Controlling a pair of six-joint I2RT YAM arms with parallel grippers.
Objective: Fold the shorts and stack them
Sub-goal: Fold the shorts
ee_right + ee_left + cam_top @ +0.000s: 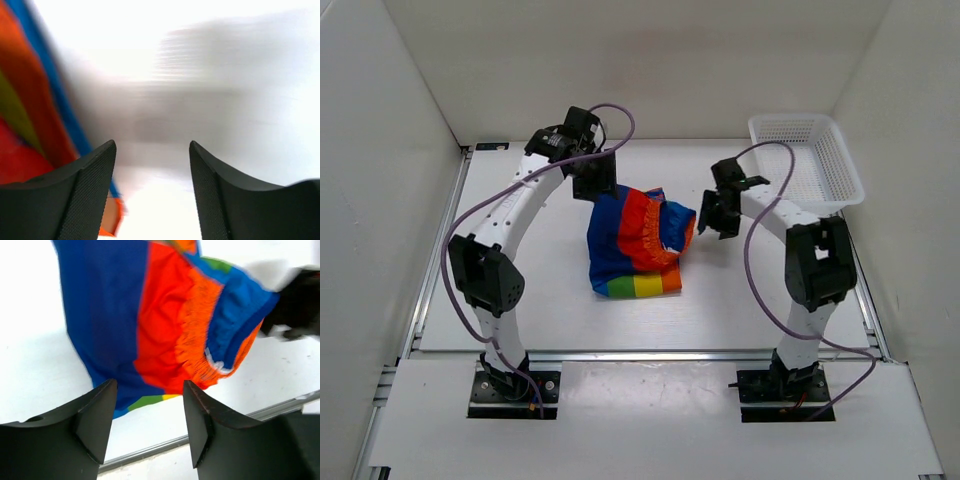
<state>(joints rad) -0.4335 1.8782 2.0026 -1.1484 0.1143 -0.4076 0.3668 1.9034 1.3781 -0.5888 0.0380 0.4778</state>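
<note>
- Both arms are rising from the near edge of the white table (550, 300) and bending inward.
- The shorts (638, 245) are lying roughly folded mid-table between them, with the gathered waistband facing right.
- The left gripper (595, 182) is hanging at their far left corner, jaws parted and holding nothing.
- The right gripper (722, 212) is hovering just beside the waistband, jaws parted and empty. Its wrist view is showing mostly blur and a striped edge.
- A white mesh basket (815, 165) is sitting in the far right corner, with plain white walls (620, 60) enclosing the table.
</note>
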